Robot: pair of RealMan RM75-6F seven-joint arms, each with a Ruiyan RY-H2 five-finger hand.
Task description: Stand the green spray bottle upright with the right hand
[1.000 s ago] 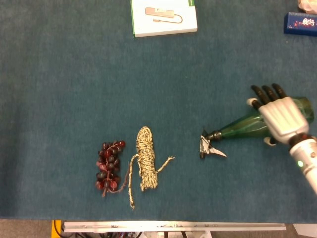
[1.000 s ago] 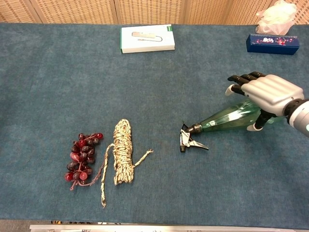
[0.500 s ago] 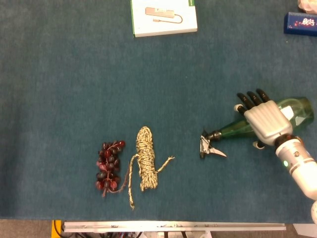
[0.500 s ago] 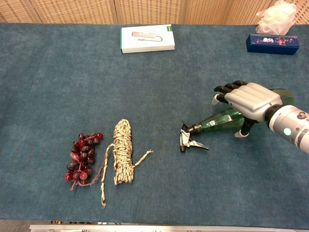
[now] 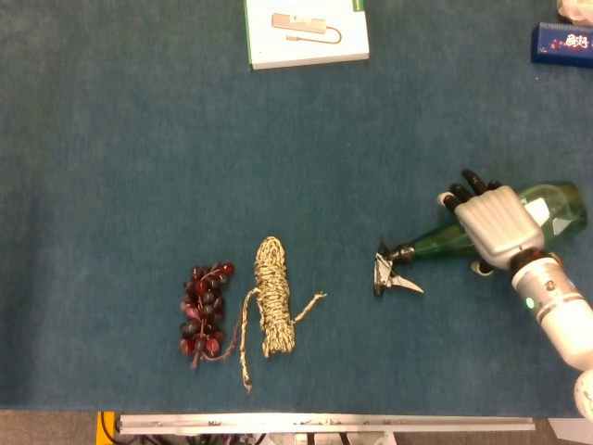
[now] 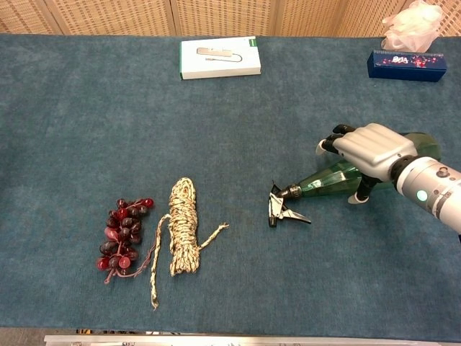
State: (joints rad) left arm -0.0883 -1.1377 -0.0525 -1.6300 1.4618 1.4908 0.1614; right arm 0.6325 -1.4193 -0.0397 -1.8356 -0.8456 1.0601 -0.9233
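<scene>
The blue-green table (image 5: 139, 139) carries the green spray bottle (image 5: 445, 239) lying on its side at about four o'clock, its trigger head (image 5: 389, 274) pointing toward nine o'clock and its base toward three. The right hand (image 5: 496, 225) sits over the bottle's tapering body, fingers (image 5: 463, 190) curling down the far side and thumb (image 6: 358, 196) on the near side; whether they press the plastic yet is hard to judge from either view.

The grip lies close to the narrowing shoulder, so on tilting the bottle could slide out or swing by its heavy head.

Since a second ago the hand has moved toward nine o'clock along the bottle and the fingers have curled in tighter. The left hand is out of sight.
</scene>
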